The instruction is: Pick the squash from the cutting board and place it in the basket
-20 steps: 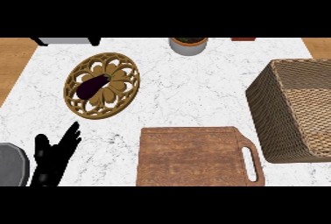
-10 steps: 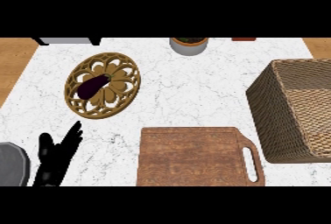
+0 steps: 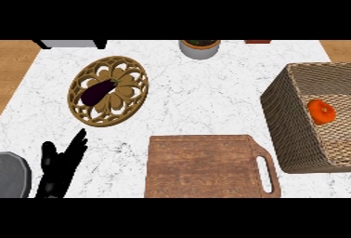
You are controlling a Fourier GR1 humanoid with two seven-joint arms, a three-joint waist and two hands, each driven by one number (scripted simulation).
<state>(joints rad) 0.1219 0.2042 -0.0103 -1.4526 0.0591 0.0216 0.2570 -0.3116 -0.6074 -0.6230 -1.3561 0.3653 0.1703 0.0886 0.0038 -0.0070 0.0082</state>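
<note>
Since a moment ago, the round orange squash [image 3: 321,112] has appeared inside the basket [image 3: 281,135], a square woven wicker one on the white marbled counter [image 3: 205,97]. Beside it lies the rectangular wooden cutting board [image 3: 205,167]. The black left hand [image 3: 58,167] rests at the lower left, fingers straight and slightly spread.

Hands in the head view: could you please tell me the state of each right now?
Left hand: open, holding nothing, resting at the view's lower left.
Right hand: not in view.
</note>
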